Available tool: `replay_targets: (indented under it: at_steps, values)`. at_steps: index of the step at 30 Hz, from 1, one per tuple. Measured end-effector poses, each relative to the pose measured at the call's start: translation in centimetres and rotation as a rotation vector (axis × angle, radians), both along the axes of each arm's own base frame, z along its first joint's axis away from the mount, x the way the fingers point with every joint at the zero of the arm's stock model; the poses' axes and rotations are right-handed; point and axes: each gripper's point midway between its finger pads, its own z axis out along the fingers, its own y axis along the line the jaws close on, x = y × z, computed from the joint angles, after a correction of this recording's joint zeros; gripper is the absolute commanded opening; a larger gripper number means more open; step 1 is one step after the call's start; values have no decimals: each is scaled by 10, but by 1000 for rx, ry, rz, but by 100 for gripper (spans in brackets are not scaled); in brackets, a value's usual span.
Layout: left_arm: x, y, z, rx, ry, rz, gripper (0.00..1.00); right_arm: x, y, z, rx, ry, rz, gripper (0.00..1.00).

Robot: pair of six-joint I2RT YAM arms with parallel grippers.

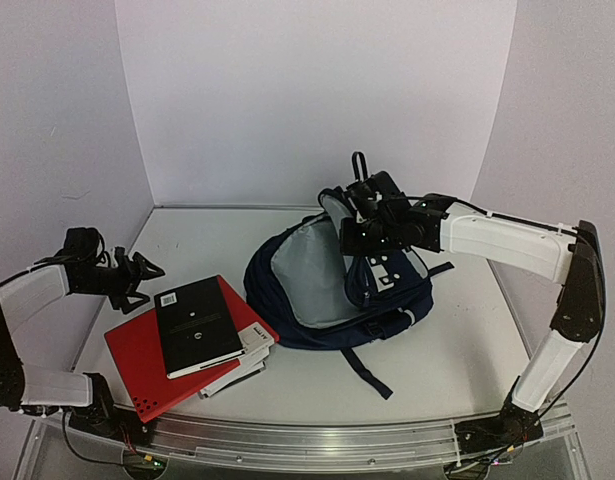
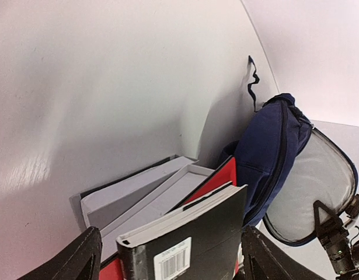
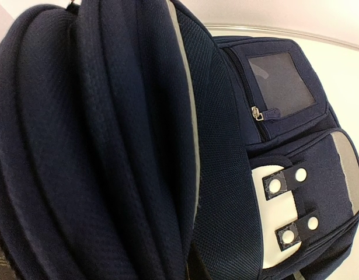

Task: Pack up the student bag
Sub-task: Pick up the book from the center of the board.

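step: black book (image 1: 195, 325) into student bag (image 1: 382, 318) | left gripper (image 2: 170, 248) wide at book's 9 o'clock; right gripper (image 1: 372, 228), we cannot tell | next: pinch, carry to 3 o'clock

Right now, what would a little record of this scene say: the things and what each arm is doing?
backpack: navy, lying open on the table, grey lining showing
books: black book atop a red cover and paler books, left of the backpack
left pincer: open, pointed at the black book
right pincer: at the backpack's upper rim, grip hidden
packed so far: nothing visible inside
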Motion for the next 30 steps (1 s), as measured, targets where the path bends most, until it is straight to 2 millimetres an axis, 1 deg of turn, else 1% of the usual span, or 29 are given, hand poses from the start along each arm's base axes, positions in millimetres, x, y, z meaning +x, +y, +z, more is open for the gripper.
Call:
replay_targets:
  at_steps: [2,4,10,17,20,23,26,28,30]
  values:
    - [-6,-1,-11,-9,28,-3,82,0,0,0,0,0,1,0]
    - [-8,-3,-17,-19,49,-13,82,0,0,0,0,1,2,0]
    - [-5,-4,-23,-12,44,-43,82,0,0,0,1,2,3,0]
    - [1,-8,-35,-33,55,-79,73,-1,1,0,1,5,10,0]
    - [3,-13,-33,-61,42,-99,70,-1,1,-1,-2,6,12,0]
    - [6,-17,-26,-90,10,-122,64,-1,1,-1,-3,6,12,0]
    - [7,-20,-21,-106,-9,-132,63,-1,0,0,-4,6,13,0]
    - [8,-20,-20,-109,-12,-134,60,-1,0,1,-7,7,14,0]
    - [8,-20,-22,-113,-8,-135,56,-1,0,2,-8,7,15,0]
